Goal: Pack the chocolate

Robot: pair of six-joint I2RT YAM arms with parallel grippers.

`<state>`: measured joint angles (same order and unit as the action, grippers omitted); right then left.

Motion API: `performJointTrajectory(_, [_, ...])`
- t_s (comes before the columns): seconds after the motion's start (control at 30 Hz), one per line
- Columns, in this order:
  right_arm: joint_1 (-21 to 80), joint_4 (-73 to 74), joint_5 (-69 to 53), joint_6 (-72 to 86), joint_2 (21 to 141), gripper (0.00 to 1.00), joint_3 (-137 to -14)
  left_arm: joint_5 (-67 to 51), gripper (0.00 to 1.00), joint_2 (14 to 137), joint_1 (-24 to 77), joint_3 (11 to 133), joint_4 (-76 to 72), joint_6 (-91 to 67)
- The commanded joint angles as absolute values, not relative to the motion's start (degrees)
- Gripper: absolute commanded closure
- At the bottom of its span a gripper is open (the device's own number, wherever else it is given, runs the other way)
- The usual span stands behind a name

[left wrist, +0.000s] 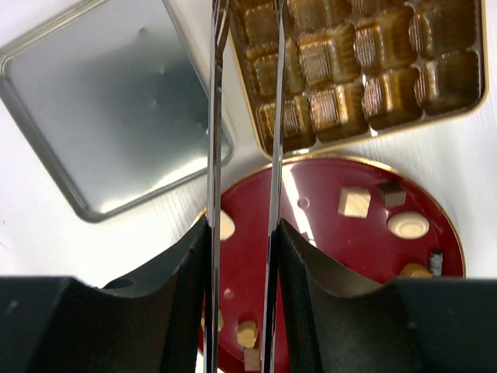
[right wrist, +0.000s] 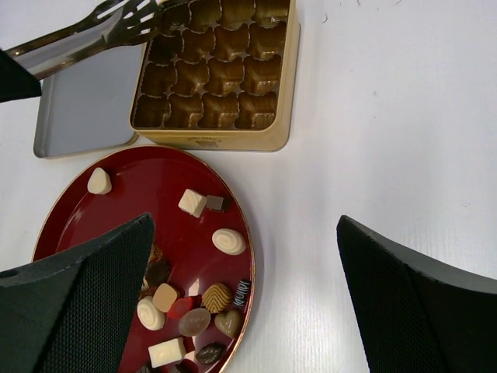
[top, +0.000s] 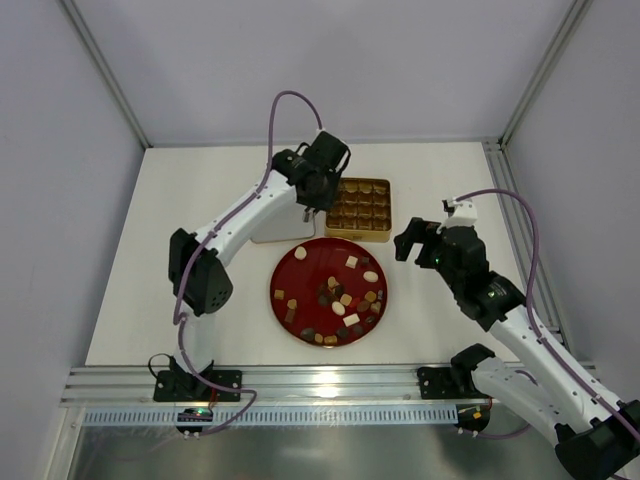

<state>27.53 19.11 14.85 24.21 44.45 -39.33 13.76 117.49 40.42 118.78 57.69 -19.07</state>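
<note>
The chocolate (top: 335,295) lies as several small brown, dark and cream pieces on the round red plate (top: 308,272). The gold tin (top: 358,208) with its empty grid stands just behind the plate. My left gripper (top: 318,195) is shut on metal tongs (left wrist: 213,116), whose tips hang over the tin's left side; nothing is between the tips. My right gripper (top: 425,228) is open and empty above the table, right of the plate. In the right wrist view the chocolate (right wrist: 217,297), plate (right wrist: 140,186), tin (right wrist: 210,141) and tongs (right wrist: 85,35) show.
The tin's silver lid (left wrist: 101,101) lies upside down left of the tin, behind the plate's left side; it also shows in the right wrist view (right wrist: 85,105). White walls with metal rails bound the table. A rail runs along the near edge (top: 330,382).
</note>
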Motion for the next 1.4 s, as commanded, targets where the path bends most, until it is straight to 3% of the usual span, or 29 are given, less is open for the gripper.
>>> performJointTrajectory(0.0, [27.60, 18.37, 15.21, 24.35, 43.16, 0.00, -41.31, 12.66, 0.62, 107.87, 41.48, 114.80, 56.08, -20.39])
performJointTrajectory(0.63, [27.60, 17.84, 15.47, 24.61, 42.63, 0.00, -39.02, 9.76, 0.62, 82.10, 51.94, 84.66, 56.87, -25.66])
performJointTrajectory(0.93, [27.60, 17.75, 15.82, 24.52, 43.15, 0.00, -38.67, 8.79, 0.62, 78.22, 59.84, 76.91, 55.81, -29.97])
performJointTrajectory(1.37, [27.60, 18.02, 16.35, 24.43, 42.45, 0.00, -38.14, 10.02, 0.62, 80.42, 63.28, 74.62, 55.46, -32.43])
